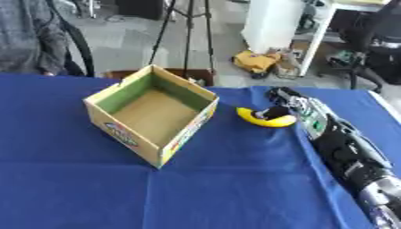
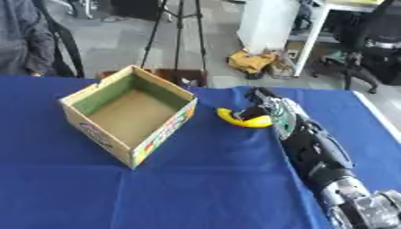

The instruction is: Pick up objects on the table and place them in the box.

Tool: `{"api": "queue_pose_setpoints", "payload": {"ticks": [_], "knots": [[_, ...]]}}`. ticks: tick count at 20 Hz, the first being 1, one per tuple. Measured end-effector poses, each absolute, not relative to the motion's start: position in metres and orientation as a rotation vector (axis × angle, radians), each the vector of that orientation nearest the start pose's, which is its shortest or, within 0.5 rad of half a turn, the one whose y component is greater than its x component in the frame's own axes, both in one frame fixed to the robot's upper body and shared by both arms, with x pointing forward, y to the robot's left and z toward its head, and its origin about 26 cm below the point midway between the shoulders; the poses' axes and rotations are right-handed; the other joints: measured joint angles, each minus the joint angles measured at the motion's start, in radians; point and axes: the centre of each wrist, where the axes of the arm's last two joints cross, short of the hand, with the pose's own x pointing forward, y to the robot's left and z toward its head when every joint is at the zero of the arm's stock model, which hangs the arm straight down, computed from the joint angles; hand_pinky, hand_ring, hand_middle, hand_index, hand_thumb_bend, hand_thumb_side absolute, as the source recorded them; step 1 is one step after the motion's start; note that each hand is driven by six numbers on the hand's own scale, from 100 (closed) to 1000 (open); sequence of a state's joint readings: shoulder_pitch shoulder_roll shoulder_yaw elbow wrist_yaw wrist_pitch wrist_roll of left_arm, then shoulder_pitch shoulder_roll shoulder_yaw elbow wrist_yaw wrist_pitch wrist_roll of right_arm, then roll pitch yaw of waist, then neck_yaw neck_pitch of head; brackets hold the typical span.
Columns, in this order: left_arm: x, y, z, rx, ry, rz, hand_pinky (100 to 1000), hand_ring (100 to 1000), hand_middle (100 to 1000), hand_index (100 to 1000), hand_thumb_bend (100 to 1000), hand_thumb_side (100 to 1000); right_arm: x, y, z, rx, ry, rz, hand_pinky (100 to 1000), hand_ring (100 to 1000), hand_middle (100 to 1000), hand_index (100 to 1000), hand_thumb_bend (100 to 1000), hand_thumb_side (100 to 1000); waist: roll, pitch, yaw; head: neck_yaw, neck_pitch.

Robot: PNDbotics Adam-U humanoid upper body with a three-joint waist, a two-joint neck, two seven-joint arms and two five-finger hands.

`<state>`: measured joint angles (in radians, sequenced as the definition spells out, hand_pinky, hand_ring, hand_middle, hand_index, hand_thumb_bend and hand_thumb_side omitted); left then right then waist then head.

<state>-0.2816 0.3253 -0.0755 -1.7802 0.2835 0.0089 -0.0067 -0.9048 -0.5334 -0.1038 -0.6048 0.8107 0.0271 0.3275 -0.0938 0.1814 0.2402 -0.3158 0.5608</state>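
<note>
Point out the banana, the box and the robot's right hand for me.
banana [image 1: 257, 119]: left eye view, on its yellow left end.
box [image 1: 127, 131]: left eye view, on its near outer wall.
right hand [image 2: 270, 108]: right eye view, on the hand beside the banana.

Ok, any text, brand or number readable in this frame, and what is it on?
Nothing can be read.
Box: coloured printed graphics on its outer walls, too blurred to read.
Right hand, at the banana: green and white patches, no legible marks.
Blue tablecloth: no markings.
</note>
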Motion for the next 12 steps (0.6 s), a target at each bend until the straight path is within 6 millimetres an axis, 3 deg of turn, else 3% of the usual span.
{"api": "queue_pose_setpoints", "payload": {"ticks": [12], "knots": [[0.3262,0.2594,0.1384,-0.154,-1.996,-0.229,605,625,682,698,561,1000,0.4626,-0.4016,0.1331,-0.724,-0.988,0.929,729,771,739,849,373,414,0.007,0.0,-0.002,0.006,0.0]]}}
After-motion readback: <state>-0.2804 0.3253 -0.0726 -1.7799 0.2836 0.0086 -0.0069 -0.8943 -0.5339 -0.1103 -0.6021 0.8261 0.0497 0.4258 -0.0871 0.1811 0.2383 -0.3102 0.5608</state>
